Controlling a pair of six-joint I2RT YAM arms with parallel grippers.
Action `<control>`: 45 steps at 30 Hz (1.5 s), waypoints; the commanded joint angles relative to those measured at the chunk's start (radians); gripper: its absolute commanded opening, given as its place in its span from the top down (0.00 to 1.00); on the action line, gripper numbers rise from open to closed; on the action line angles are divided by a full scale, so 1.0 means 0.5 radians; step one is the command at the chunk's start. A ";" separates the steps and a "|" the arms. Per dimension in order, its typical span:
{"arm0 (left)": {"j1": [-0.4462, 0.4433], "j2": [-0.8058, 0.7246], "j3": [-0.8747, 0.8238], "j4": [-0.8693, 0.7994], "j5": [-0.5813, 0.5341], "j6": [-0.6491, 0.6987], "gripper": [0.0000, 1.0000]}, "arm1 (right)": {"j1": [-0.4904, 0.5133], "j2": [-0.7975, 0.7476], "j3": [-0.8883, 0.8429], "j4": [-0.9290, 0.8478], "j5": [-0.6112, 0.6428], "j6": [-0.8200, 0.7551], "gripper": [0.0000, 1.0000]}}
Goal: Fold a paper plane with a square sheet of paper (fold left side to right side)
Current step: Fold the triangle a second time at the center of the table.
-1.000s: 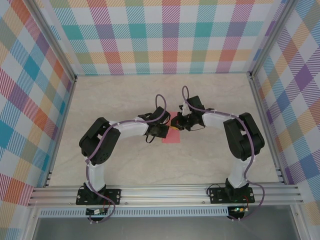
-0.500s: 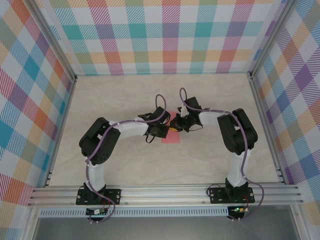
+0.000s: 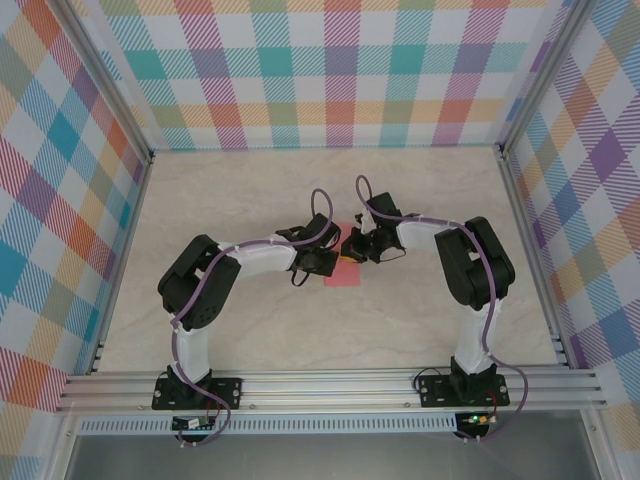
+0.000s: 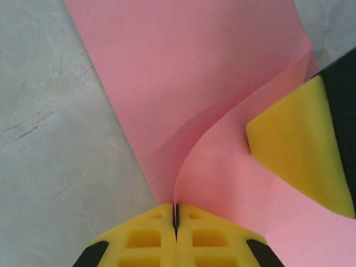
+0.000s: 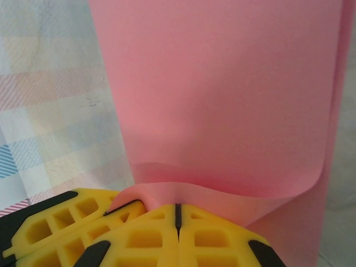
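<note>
Nothing legible anywhere: no words, labels, brands, numbers or signs. Free of writing alike: the pink square sheet of paper (image 4: 194,67), the checked walls (image 3: 340,70), the marbled tabletop (image 3: 250,330).

The sheet of paper (image 4: 206,78) is plain pink, fingers (image 4: 147,245) yellow, table (image 4: 55,139) pale grey, perhaps marbled, walls (image 3: 340,70) pastel plaid.

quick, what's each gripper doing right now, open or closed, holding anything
left gripper: closed, pinching a lifted edge of the square sheet of paper.
right gripper: closed, pinching the same sheet where it curls up.
</note>
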 commanded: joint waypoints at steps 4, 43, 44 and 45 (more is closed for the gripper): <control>0.031 0.007 -0.048 -0.052 -0.013 0.025 0.99 | 0.003 0.061 0.038 -0.152 0.103 -0.106 0.99; 0.039 -0.258 -0.149 0.096 0.623 -0.135 0.77 | -0.001 0.090 0.032 -0.274 0.185 -0.170 0.99; 0.041 -0.243 -0.149 0.096 0.607 -0.136 0.78 | 0.000 0.090 0.032 -0.275 0.181 -0.170 0.99; 0.040 -0.232 -0.149 0.096 0.597 -0.134 0.78 | -0.002 0.092 0.032 -0.276 0.181 -0.172 0.99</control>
